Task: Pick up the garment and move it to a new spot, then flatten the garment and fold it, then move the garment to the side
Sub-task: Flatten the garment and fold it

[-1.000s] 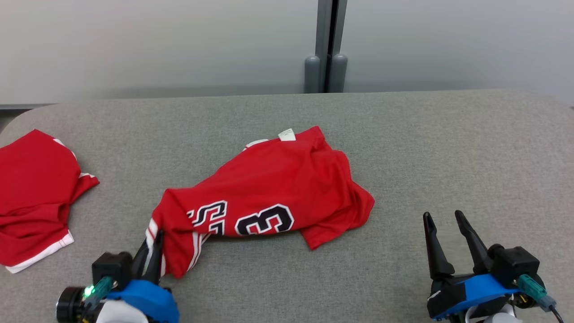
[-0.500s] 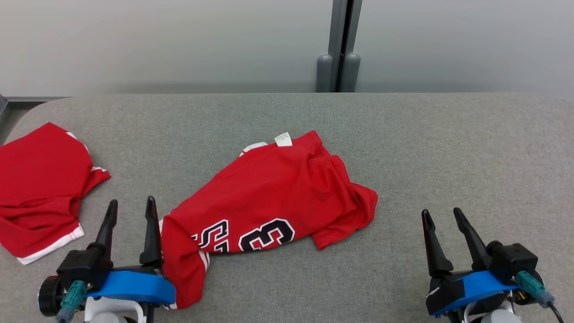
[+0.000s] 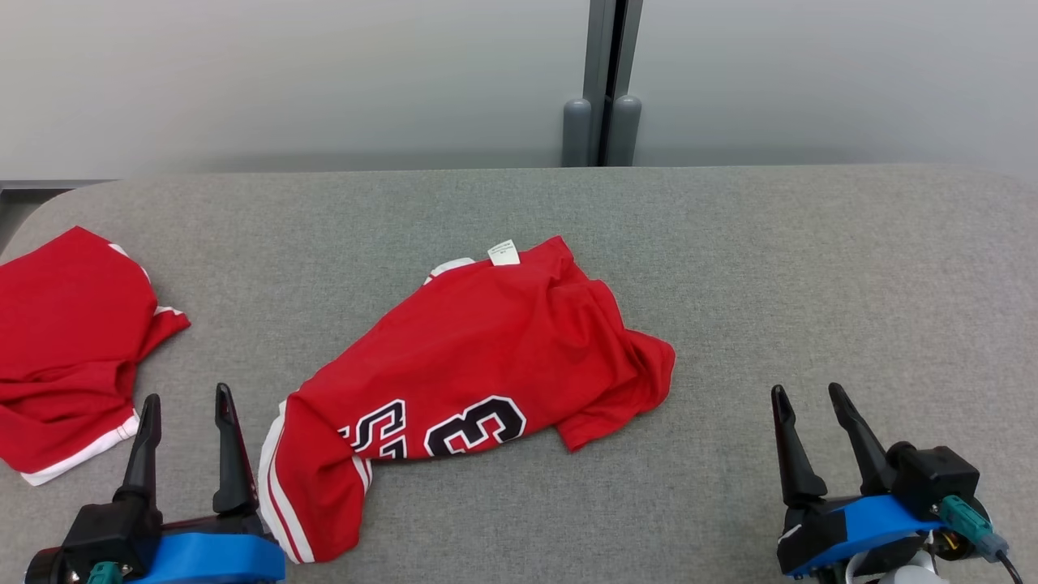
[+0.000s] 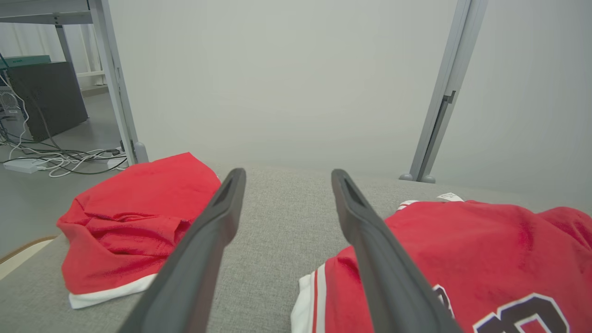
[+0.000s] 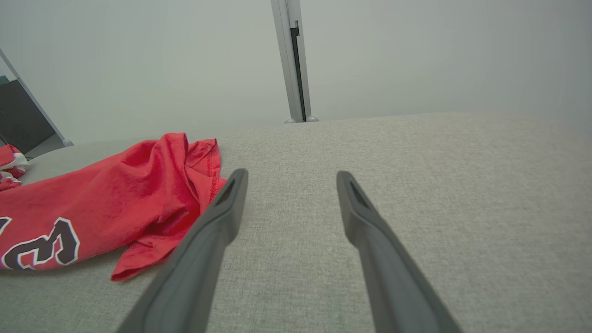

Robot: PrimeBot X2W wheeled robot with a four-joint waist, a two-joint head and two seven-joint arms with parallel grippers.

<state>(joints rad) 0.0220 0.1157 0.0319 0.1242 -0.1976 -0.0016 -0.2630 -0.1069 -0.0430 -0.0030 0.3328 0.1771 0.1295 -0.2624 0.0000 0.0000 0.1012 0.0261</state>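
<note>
The garment [image 3: 486,357] is a red jersey with black-and-white numbers, lying crumpled and slanted across the middle of the grey table [image 3: 811,259]. Its white-striped hem points toward the near left, and a white label sits at its far edge. My left gripper [image 3: 186,395] stands open just left of that hem with nothing between its fingers. In the left wrist view the garment [image 4: 485,249] lies right of the open left gripper [image 4: 287,173]. My right gripper [image 3: 807,389] is open at the near right, well apart from the cloth. In the right wrist view, the garment [image 5: 115,203] lies left of the right gripper [image 5: 292,172].
A second red garment [image 3: 65,349] with white trim lies bunched at the table's left edge, also seen in the left wrist view [image 4: 138,212]. A grey post [image 3: 604,81] stands against the pale wall behind the table. Cables lie on the floor [image 4: 55,157] beyond the left end.
My left gripper opened and let go of the garment's striped corner, then drew back toward the near left. The corner now lies flat on the table. The right arm stayed put.
</note>
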